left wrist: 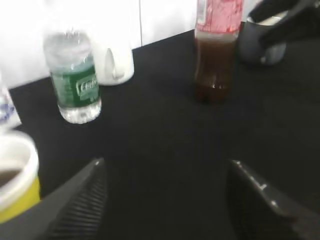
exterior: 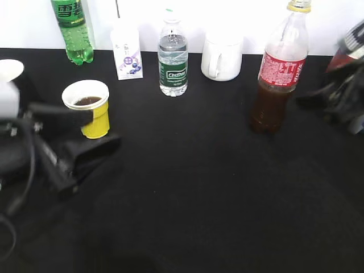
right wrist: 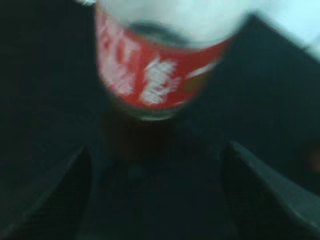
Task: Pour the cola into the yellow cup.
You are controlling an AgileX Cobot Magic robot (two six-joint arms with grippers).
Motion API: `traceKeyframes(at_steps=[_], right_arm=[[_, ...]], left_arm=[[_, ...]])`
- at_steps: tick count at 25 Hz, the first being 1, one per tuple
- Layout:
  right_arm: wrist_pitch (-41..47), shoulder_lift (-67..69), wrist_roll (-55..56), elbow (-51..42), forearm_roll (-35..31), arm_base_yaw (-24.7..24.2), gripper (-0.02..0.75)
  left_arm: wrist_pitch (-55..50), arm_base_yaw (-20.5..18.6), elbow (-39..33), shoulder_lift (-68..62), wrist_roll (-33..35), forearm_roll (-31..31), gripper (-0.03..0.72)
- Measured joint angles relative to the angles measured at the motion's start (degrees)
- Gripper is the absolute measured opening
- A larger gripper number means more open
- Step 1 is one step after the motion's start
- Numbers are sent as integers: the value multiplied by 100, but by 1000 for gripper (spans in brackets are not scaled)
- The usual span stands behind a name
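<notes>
On my exterior feed the cola (exterior: 280,74) stands upright on the black desk (exterior: 193,187), right of centre and a little nearer than the back row, cap off, dark drink filling only its lower part. The yellow cup (exterior: 91,111) sits at the left, upright, with dark liquid showing inside its white rim.

My left claw (left wrist: 165,200) is spread wide with nothing between its fingers; in its wrist feed the cup stands just left of the left finger (left wrist: 80,205), and I cannot tell whether they touch. The exterior feed shows one dark finger lying across the front of the cup and the other well above the desk nearer to me.

My right claw (right wrist: 155,200) is also wide open and empty, with the cola bottle just beyond its fingers, blurred. In the exterior feed it sits at the right edge, apart from the bottle.

Along the far edge stand a green soda bottle (exterior: 74,31), a small carton (exterior: 127,51), a water bottle (exterior: 173,57) and a white mug (exterior: 222,57).
</notes>
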State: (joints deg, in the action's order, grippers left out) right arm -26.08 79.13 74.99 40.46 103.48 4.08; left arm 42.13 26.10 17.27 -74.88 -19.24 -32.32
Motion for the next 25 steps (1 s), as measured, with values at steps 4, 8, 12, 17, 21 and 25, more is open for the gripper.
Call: traceKeyframes(at_steps=[4, 8, 12, 17, 21, 25], right_arm=[[-225, -682, 221, -70, 87, 0, 611], [127, -973, -508, -76, 106, 0, 597], [2003, -1326, -737, -81, 101, 0, 596], [4488, -1798, -2248, -138, -2005, 5, 595], [4912, -2631, -6261, -174, -8353, 482, 595], [6747, -4753, -6984, -174, -9827, 966, 595]], left_arm=[[-2512, 320, 762, 915, -329, 32, 558], [-6413, 597, 1680, 1686, -342, 1375, 551], [-8549, 597, 2267, 2638, -32, 2043, 483], [-9609, 603, 2300, 3980, 108, 2217, 473], [-9936, 603, 2300, 4374, 411, 2418, 471], [-10095, 603, 2239, 5009, 994, 2513, 471]])
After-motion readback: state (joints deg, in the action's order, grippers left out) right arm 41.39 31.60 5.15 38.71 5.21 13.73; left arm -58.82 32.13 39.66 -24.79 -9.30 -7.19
